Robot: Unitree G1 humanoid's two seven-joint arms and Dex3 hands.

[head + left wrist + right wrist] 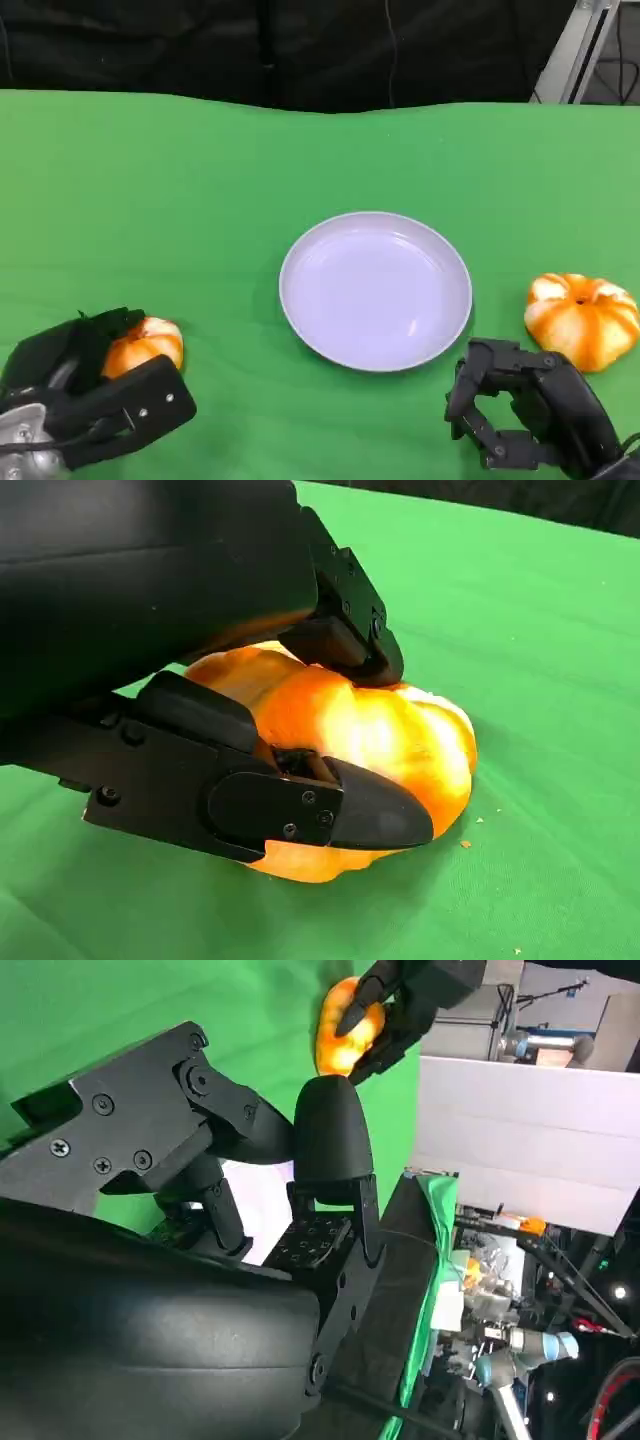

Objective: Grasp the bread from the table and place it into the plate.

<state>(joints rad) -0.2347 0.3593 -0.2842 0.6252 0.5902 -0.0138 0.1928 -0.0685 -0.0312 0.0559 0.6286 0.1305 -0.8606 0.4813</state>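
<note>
An orange, pumpkin-shaped bread [150,343] lies on the green table at the lower left, and my left hand [90,390] is open around it. In the left wrist view the fingers [330,815] wrap over and under the bread [400,730], which still touches the cloth. The white plate [375,290] sits empty in the middle of the table. My right hand [525,415] hovers at the lower right with its fingers bent and closed together, holding nothing. A second bread [582,318] lies just beyond it, to the right of the plate. The right wrist view looks past the right hand [200,1160] to the bread between the left fingers.
The green table [200,160] runs back to a dark backdrop. A metal frame [585,50] stands at the far right corner. Off the table, the right wrist view shows a white panel [530,1140] and lab equipment.
</note>
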